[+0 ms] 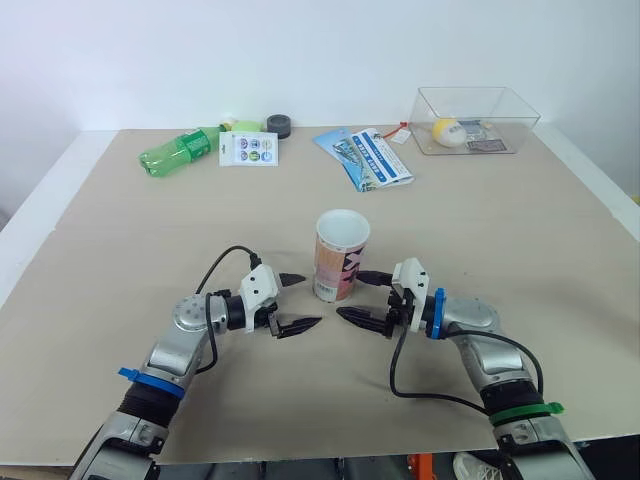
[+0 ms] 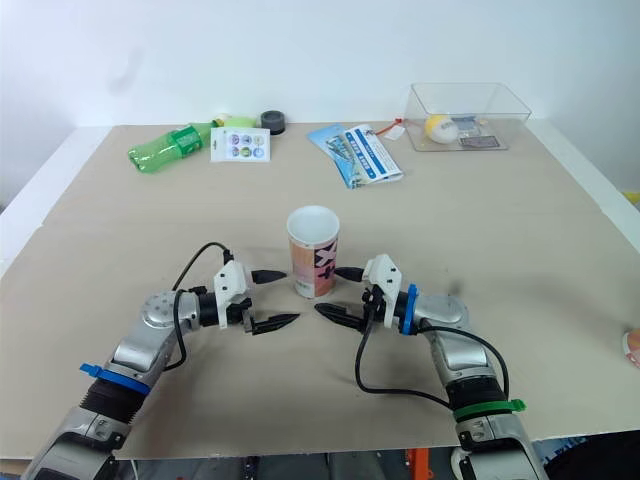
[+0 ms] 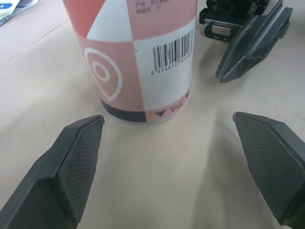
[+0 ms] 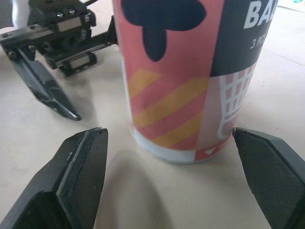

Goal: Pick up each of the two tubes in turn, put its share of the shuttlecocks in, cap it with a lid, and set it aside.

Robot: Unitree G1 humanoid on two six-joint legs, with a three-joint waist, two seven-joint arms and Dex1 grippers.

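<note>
**Both hands are lying open on either side of an upright tube**

A wide beige tabletop point(image 1: 480, 230) is carrying everything. At its far right corner a clear plastic box point(image 1: 510, 108) is sitting with a yellow-and-white rounded object point(image 1: 449, 132) inside it. Along the far edge on the left, a green plastic bottle point(image 1: 180, 152) is lying on its side, and a blue-and-white printed leaflet point(image 1: 365, 157) is lying flat near the far middle.

The pink-and-white cardboard tube point(image 1: 338, 262) is standing upright in the middle of the tabletop, its open mouth facing up, with no lid on it. It is resting on the surface and nothing is gripping it.

The left hand point(image 1: 308, 300) is lying low just to the tube's left, its two black fingers spread wide apart and pointing at the tube's base without touching it. The right hand point(image 1: 349, 295) is mirroring it from the right, fingers likewise parted, with the tube just ahead of their tips.

A white card with round stickers point(image 1: 249, 149) is lying beside the bottle, and a small dark grey round piece point(image 1: 278, 125) is sitting just behind the card.
</note>
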